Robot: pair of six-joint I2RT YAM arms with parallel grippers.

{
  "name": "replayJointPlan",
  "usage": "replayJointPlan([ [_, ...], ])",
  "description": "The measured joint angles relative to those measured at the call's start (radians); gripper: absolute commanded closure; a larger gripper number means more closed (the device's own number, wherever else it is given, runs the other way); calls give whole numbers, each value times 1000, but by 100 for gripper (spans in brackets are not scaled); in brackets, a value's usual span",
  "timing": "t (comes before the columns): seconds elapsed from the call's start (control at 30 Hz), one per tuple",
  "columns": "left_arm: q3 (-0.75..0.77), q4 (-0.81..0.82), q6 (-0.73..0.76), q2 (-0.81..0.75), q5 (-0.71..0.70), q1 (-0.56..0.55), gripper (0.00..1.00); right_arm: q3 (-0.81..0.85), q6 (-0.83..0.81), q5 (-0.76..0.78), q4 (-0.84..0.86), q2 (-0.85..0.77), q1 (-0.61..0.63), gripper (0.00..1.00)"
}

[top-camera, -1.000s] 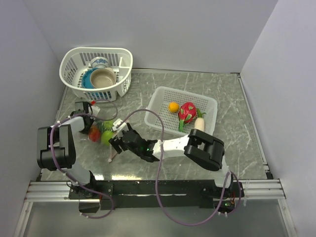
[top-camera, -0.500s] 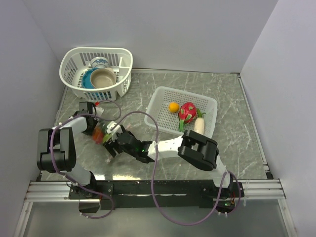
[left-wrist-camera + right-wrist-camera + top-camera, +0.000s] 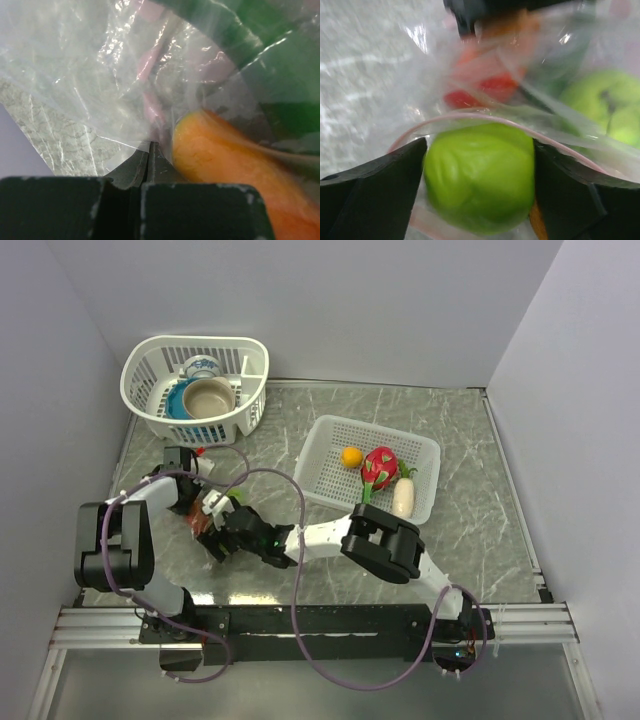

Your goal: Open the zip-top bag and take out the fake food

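Top external: zip-top bag (image 3: pixel 203 515) front-left, mixed fake food (image 3: pixel 215 150) inside; dragon fruit (image 3: pixel 379 466), orange fruit (image 3: pixel 351 456), white oblong (image 3: pixel 403 498) in flat basket (image 3: pixel 425 445). Left gripper (image 3: pixel 150 145) clenched on bag, right gripper (image 3: pixel 480 147) spread around green fruit (image 3: pixel 480 185).

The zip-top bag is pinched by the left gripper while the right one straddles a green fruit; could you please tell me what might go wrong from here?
1. The left gripper holds only a thin fold of the bag; a tug could pull it free.
2. The right gripper flanks the green fruit with the zipper strip arching across it, so closing might clamp plastic too and drag the whole bag.
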Motion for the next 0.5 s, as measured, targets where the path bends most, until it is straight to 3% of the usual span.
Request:
replayJointPlan([
  [0.27, 0, 2, 8, -3, -10, -1, 99, -189, 13, 3, 55, -114, 0, 24],
  [0.5, 8, 0, 23, 3, -27, 24, 99, -475, 40, 41, 85, -438, 0, 24],
])
